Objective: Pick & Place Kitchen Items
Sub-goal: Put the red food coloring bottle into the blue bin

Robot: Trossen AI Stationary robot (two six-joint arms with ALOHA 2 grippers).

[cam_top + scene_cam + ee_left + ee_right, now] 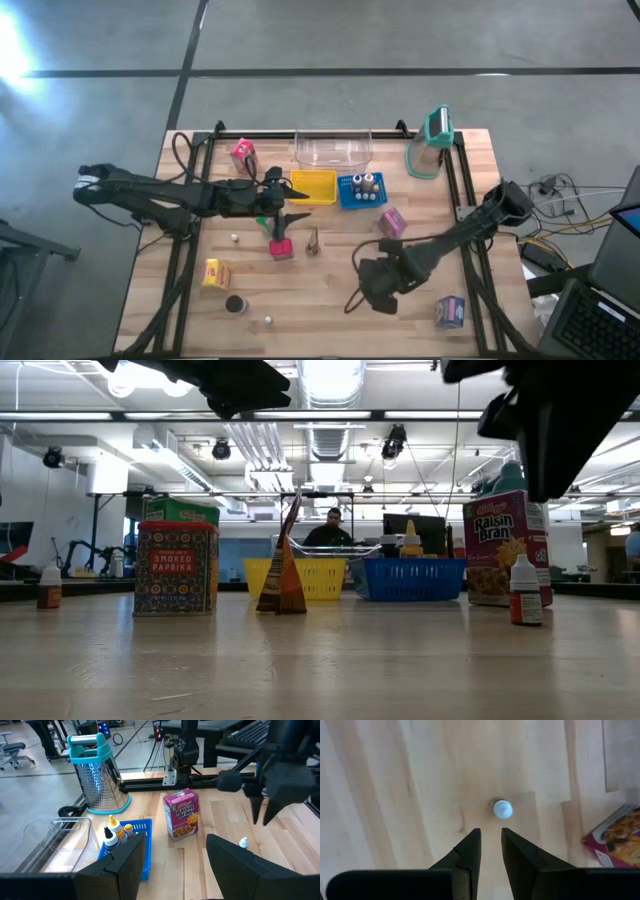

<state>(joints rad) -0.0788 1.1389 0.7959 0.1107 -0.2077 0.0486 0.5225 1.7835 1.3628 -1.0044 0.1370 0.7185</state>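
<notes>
My right gripper [490,834] points down, open by a narrow gap and empty, above a small white-capped bottle [502,808] that stands upright on the table. The bottle also shows in the low view [525,590] and the left wrist view [243,842]. In the high view the right gripper [380,285] hides it. My left gripper [290,197] is open and empty, raised beside the yellow basket [312,186]. A pink Raisin Bran carton [392,222], a red paprika tin [281,248] and a brown cone-shaped pack [313,240] stand mid-table.
A blue basket [362,189] holds small bottles. A clear tub [333,150] and a teal-handled grater [430,143] stand at the far edge, with a pink carton [243,153]. A yellow carton [216,272], a dark disc [236,304], small white-capped bottles [268,321] and a purple carton [450,311] lie nearer.
</notes>
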